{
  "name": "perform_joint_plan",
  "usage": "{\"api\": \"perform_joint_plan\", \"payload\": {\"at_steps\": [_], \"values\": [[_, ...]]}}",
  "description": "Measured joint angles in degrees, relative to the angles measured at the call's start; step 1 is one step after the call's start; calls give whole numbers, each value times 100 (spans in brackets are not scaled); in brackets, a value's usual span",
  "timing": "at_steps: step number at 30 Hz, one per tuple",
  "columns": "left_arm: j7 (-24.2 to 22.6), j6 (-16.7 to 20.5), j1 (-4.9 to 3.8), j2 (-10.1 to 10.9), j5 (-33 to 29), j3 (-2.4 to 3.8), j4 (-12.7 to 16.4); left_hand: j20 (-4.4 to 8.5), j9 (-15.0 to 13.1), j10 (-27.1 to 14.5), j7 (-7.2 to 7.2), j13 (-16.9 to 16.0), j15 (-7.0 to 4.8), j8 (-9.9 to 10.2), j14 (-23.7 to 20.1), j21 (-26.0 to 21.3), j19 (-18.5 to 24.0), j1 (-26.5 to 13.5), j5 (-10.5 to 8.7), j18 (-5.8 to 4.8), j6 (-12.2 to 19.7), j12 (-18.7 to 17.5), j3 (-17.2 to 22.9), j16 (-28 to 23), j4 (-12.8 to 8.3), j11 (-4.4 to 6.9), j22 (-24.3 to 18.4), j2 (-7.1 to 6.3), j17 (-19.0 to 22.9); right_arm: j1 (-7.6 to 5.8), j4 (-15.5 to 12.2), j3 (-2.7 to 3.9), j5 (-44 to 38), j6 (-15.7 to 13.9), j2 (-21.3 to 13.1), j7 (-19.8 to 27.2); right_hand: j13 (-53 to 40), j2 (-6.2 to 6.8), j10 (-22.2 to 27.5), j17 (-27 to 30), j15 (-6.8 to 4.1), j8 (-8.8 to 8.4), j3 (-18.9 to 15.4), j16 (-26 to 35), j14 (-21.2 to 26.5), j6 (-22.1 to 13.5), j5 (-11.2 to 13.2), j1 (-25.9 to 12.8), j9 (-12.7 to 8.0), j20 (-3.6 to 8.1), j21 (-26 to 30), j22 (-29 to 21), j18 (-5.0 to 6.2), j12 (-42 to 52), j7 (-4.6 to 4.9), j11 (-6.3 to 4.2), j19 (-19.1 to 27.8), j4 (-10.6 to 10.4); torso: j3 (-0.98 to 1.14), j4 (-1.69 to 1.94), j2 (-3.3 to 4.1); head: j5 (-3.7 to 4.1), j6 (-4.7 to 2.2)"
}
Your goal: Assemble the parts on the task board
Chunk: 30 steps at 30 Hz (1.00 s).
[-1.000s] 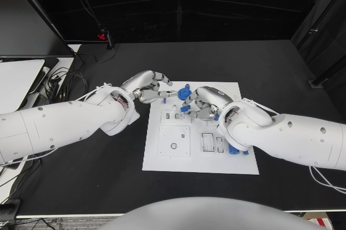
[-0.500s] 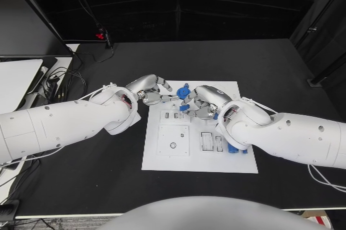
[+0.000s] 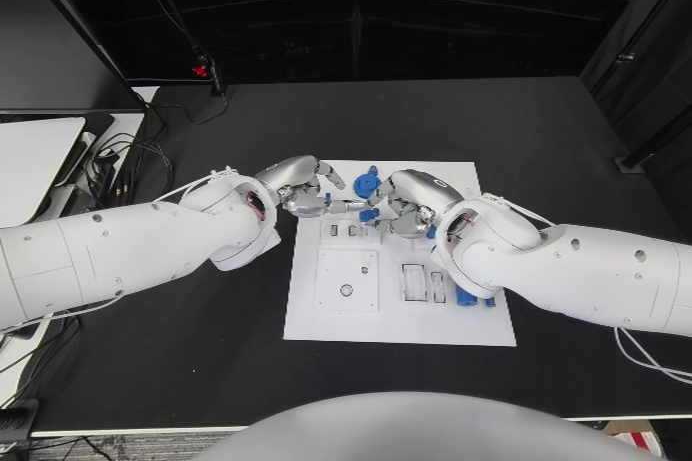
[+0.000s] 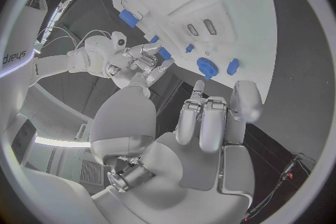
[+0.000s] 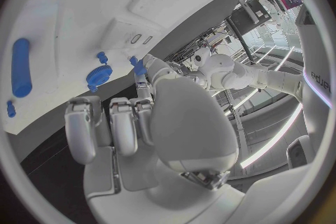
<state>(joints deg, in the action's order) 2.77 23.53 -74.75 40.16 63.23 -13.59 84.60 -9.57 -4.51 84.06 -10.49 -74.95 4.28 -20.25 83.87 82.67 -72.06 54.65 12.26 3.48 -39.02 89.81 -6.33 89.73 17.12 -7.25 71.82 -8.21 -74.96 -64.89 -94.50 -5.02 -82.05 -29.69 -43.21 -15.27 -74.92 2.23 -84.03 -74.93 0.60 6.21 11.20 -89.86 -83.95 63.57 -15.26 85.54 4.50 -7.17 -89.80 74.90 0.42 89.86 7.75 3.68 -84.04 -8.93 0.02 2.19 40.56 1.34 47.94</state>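
Seen from our head camera, the white task board [image 3: 397, 316] lies mid-table. Our left hand [image 3: 300, 188] and right hand [image 3: 404, 206] meet over its far end. The right hand appears to pinch a small blue part [image 3: 369, 215] between its fingertips; whether the left hand holds anything, we cannot tell. A blue gear [image 3: 369, 185] sits on the board's far end, and a blue cylinder [image 3: 464, 299] lies by its right edge. We judge assembly partly done, with several slots unfilled. Bare black table [image 3: 173, 341] surrounds the board, leaving room to withdraw.
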Motion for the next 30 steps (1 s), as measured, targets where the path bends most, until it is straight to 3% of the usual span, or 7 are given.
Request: {"api": "perform_joint_plan", "payload": {"at_steps": [2,4,5,8,9,15,30], "values": [[26,-34,10,-10,55,0,-2,-37,-14,-5,-22,0,51,-35,11,382,-688,234,24,-133,-104,0,71,22,-5,-23,263,129,0,0,3,0,4,-1,1,1,0,0,0,0,0,0,-10,0,0,0,0,0,0,0,0,0,0,0,0,0,0,4,0,0,0,-1,4],[49,-59,16,-20,97,0,-7,-60,-24,-5,-29,0,53,-39,12,555,-1087,429,38,-145,-200,0,148,23,-21,-23,306,253,0,0,4,0,8,-1,2,3,0,0,0,0,0,0,-12,0,0,0,1,0,0,0,0,0,0,0,0,0,0,2,1,0,0,0,9],[61,-69,18,-24,116,0,-10,-68,-24,-5,-37,0,53,-39,12,596,-1134,496,37,-215,-229,0,153,23,-26,-23,313,294,0,0,4,0,10,-1,3,4,0,0,0,0,0,0,-13,0,0,0,2,0,0,0,0,0,0,0,0,0,0,1,1,0,0,2,10],[101,-98,29,-40,169,0,-23,-96,-30,-5,-3,0,53,-39,12,711,-1178,825,183,-236,-325,0,200,23,-41,-23,314,420,0,0,5,0,16,-1,6,8,0,1,0,0,0,0,0,0,0,0,13,-1,0,0,0,0,0,0,0,0,0,14,1,0,-1,5,18],[111,-104,31,-46,182,0,-27,-96,-30,-5,-4,1,53,-39,12,716,-1178,898,224,-301,-336,0,200,23,-41,-23,314,455,0,0,5,0,19,-1,6,9,0,1,0,0,0,0,0,0,0,0,18,-1,0,0,0,0,0,0,0,0,0,15,1,0,-1,5,19],[165,-124,39,-80,239,0,-59,-96,-48,-5,46,1,53,-39,12,716,-1178,1125,358,-311,-495,0,229,23,-40,-16,314,630,1,1,5,0,35,-2,7,19,0,2,0,1,0,0,0,0,0,0,-4,-1,0,0,0,0,0,0,0,0,0,15,2,0,-3,9,30],[221,-116,51,-145,281,0,-123,-96,-49,-4,62,2,52,-39,12,716,-1177,1192,394,-311,-553,0,214,23,-24,22,313,647,1,1,21,-1,55,0,51,29,0,22,0,1,0,0,-15,0,0,0,-5,17,0,0,0,0,0,0,0,0,0,30,2,-4,-3,29,42]]}}
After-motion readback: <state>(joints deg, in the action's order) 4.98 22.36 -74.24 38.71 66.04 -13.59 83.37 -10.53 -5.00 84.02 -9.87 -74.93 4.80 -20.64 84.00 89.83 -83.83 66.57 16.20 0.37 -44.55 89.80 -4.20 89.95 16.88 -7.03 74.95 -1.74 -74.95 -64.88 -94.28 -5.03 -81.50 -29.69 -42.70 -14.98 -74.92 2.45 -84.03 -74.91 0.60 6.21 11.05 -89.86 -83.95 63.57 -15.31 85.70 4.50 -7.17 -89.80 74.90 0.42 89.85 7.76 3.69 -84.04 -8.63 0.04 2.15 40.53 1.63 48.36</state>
